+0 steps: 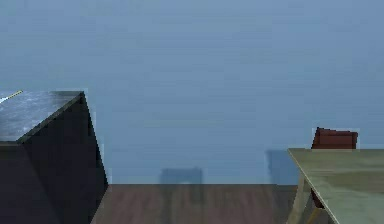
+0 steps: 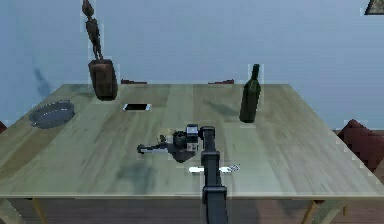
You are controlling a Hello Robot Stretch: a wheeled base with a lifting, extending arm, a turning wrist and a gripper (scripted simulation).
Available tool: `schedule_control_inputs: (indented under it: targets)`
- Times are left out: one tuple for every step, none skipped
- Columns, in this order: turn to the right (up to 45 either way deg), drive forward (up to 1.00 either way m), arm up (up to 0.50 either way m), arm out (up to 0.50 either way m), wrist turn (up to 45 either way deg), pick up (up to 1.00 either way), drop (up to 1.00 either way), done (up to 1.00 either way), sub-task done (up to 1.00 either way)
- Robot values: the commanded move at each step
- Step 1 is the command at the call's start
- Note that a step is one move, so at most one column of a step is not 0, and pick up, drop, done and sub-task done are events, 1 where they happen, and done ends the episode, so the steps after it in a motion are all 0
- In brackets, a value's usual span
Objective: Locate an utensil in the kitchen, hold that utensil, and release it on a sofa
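While the dark arm (image 2: 212,195) rises from the bottom edge of the arm side view over a broad wooden table (image 2: 300,150), the gripper (image 2: 150,150) sits near the table's middle, its thin fingers pointing toward the view's left. Whether the fingers are spread, pressed together or gripping something cannot be told. Nor can it be told whether the gripper holds anything.

The likeliest candidate for the utensil is a pale sliver (image 2: 232,169) lying flat on the tabletop near the front edge. It shows as two small bright pieces, one on each side of the arm, which hides its middle. It is too small for its kind to be made out.

Several things could go wrong. The sliver looks thin and lies flush with the wood, so the fingers may slide over it rather than lift it. It lies to the right of the gripper and nearer the table's front edge, so a nudge could push it off the table. A tall dark bottle (image 2: 250,95) stands upright behind the sliver, and a wide swing of the arm could tip it. A carved statue (image 2: 97,55) and a grey dish (image 2: 50,114) stand well apart at the left, at less risk.
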Motion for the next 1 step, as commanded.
schedule_control_inputs:
  targets:
    - [0.0,0.00,0.00,0.00,0.0,1.00,0.00,0.00,0.00]
